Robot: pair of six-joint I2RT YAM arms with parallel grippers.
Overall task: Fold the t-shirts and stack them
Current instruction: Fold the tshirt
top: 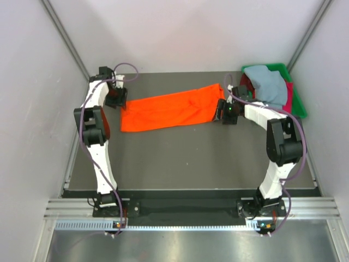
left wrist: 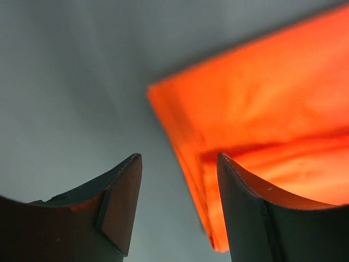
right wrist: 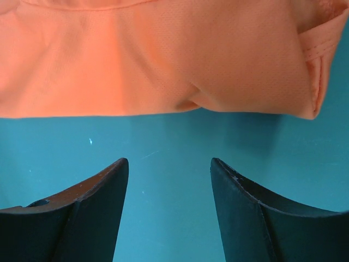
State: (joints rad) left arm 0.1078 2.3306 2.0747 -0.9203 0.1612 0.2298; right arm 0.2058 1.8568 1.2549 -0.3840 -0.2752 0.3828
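Note:
A bright orange t-shirt (top: 172, 106), folded into a long strip, lies slanted across the middle of the table. My left gripper (top: 116, 99) hovers at its left end. In the left wrist view that gripper (left wrist: 179, 155) is open, and the orange shirt's corner (left wrist: 256, 103) reaches down beside the right finger (left wrist: 245, 213) without being pinched. My right gripper (top: 224, 112) is at the strip's right end. Its wrist view shows the gripper (right wrist: 168, 160) open over bare table, with the orange shirt's hem (right wrist: 163, 65) just ahead of the fingertips. A pale grey-blue shirt (top: 268, 83) lies over a crimson one (top: 288, 94).
A green tray (top: 299, 107) at the back right corner holds the grey-blue and crimson shirts. Slanted frame posts and pale walls close in the table on both sides. The arm bases stand on the rail at the near edge.

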